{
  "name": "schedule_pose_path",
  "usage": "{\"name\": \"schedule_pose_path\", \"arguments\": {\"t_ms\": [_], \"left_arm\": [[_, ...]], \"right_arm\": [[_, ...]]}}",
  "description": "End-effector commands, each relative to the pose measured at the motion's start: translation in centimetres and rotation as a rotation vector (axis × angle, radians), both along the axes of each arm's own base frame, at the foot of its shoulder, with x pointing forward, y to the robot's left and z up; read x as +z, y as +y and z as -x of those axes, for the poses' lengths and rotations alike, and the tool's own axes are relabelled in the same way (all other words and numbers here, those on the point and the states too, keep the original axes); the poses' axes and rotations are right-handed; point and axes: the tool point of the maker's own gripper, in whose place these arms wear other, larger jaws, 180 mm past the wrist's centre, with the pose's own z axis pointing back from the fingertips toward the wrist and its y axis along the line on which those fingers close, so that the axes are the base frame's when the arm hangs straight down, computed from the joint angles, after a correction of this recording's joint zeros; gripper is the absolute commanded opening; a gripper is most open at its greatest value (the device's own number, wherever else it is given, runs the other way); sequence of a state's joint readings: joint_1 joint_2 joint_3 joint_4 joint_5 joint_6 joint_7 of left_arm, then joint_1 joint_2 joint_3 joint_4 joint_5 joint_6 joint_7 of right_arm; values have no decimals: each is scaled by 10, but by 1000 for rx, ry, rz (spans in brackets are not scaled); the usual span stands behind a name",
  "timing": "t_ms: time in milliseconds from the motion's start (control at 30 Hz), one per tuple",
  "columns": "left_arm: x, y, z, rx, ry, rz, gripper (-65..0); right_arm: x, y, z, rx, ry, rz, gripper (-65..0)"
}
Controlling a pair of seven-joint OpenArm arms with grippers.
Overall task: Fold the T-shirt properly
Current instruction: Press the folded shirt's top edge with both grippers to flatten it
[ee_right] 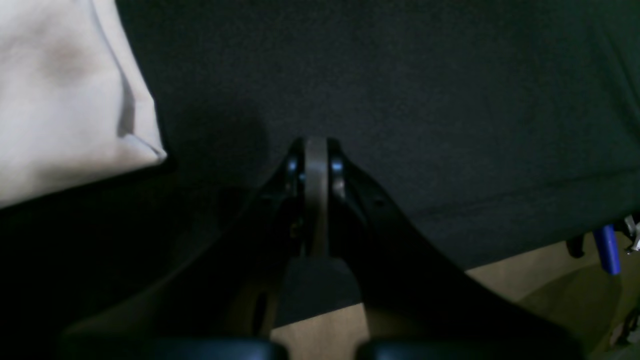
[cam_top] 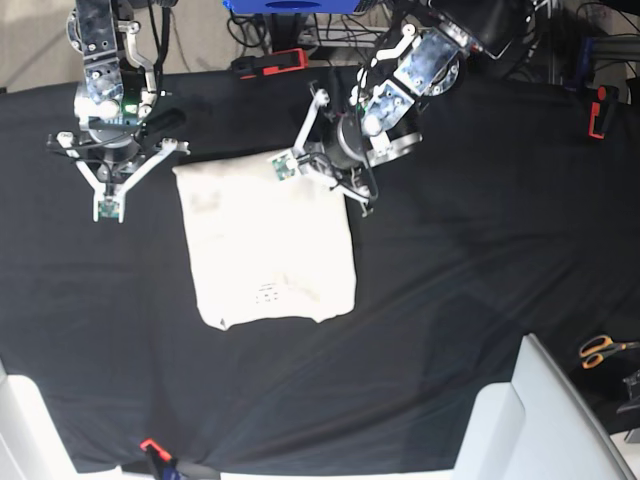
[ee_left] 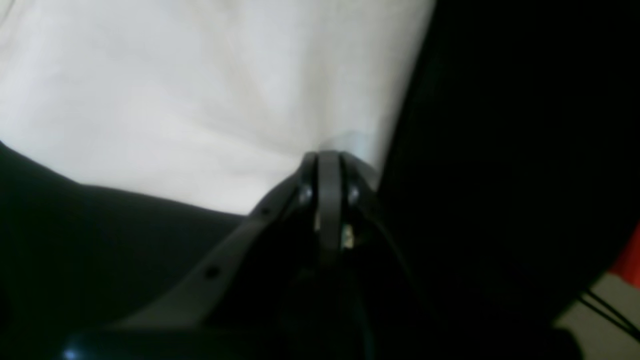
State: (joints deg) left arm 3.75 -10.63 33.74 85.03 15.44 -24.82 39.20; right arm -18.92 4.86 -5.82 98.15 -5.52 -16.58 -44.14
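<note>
We are at the top right corner of the cream cotton T-shirt (cam_top: pixel 268 240), lying mid-cloth, with our left gripper (ee_left: pixel 327 157) closed; our right gripper (ee_right: pixel 316 145) is hovering clenched, empty. One-sided pulling risks skewing the fold.

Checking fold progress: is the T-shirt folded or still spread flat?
Partly folded: the T-shirt lies as a compact near-rectangle on the black cloth, no sleeves sticking out.

The T-shirt (cam_top: pixel 265 240) is plain cream, with a small faint dark printed mark near its lower edge; the table cloth (cam_top: pixel 470 260) is black; the scissors (cam_top: pixel 603 349) have orange handles; both grippers are black with pale grey pads.
</note>
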Motion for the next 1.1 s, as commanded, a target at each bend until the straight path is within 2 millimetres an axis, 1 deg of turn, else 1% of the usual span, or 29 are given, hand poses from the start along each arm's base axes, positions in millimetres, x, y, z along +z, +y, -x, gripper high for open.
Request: {"name": "schedule_pose_path", "arguments": {"t_ms": [0, 33, 100, 133, 167, 233, 300, 367, 433, 500, 533, 600, 633, 667, 733, 800, 900, 967, 1067], "left_arm": [[8, 10, -9, 24, -27, -2, -650], [12, 15, -11, 50, -34, 9, -650], [29, 21, -25, 103, -82, 38, -650], [39, 22, -31, 114, -109, 52, -650], [46, 23, -35, 125, -130, 61, -650], [59, 29, -40, 151, -166, 74, -650], [65, 43, -39, 195, -182, 74, -650], [65, 68, -38, 269, -182, 56, -650], [61, 107, -35, 356, -178, 8, -650], [58, 144, -28, 444, -172, -35, -650], [58, 162, -24, 493, -171, -56, -650], [58, 192, -15, 568, -167, -92, -650], [57, 204, -9, 597, -163, -108, -650], [56, 214, -3, 622, -156, -120, -650], [55, 224, 5, 649, -146, -131, -650], [53, 227, 10, 660, -136, -135, -650], [52, 223, 13, 659, -140, -114, -650], [52, 220, 15, 650, -152, -91, -650], [52, 218, 14, 645, -160, -79, -650]], "right_arm": [[11, -3, -11, 5, -48, 16, -648], [12, -1, -13, 9, -52, 14, -648], [13, 0, -16, 14, -62, 13, -648], [16, 2, -20, 26, -84, 14, -648], [20, 7, -26, 59, -111, 11, -648], [23, 30, -34, 169, -144, -10, -648], [24, 47, -37, 234, -157, -28, -648], [27, 61, -41, 272, -178, -40, -648], [29, 75, -43, 312, -205, -52, -648], [33, 83, -47, 338, -237, -59, -648], [33, 86, -48, 349, -248, -60, -648], [30, 88, -50, 360, -253, -58, -648], [28, 88, -54, 363, -257, -54, -647], [22, 89, -54, 371, -244, -52, -647], [12, 91, -54, 383, -218, -48, -647], [4, 96, -52, 400, -198, -49, -647], [2, 102, -54, 421, -209, -50, -647], [-2, 106, -52, 435, -197, -53, -647], [-16, 108, -44, 445, -153, -53, -647]]}}
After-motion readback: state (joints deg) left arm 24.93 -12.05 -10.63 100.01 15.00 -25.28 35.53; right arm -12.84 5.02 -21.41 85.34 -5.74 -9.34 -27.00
